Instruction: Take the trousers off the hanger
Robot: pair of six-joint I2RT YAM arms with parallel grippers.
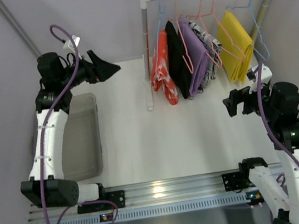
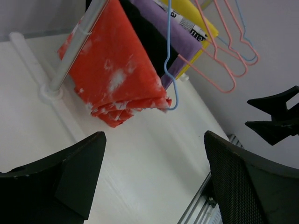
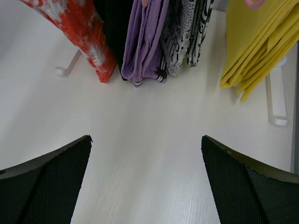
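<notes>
Orange-red white-speckled fabric trousers (image 1: 162, 68) on thin light-blue wire hanger (image 2: 167, 46); left end effector (image 2: 154, 135) and right end effector (image 3: 145, 137) wide, empty, apart from hanger.

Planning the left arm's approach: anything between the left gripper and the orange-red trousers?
Partly. The rack's white post stands right beside the trousers and crosses their upper-left edge in the left wrist view. Nothing visible stands between their lower half and the open left gripper.

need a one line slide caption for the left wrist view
Open left pincer faces the orange-red trousers hanging on the light-blue hanger at the end of the rack, nothing gripped yet.
</notes>
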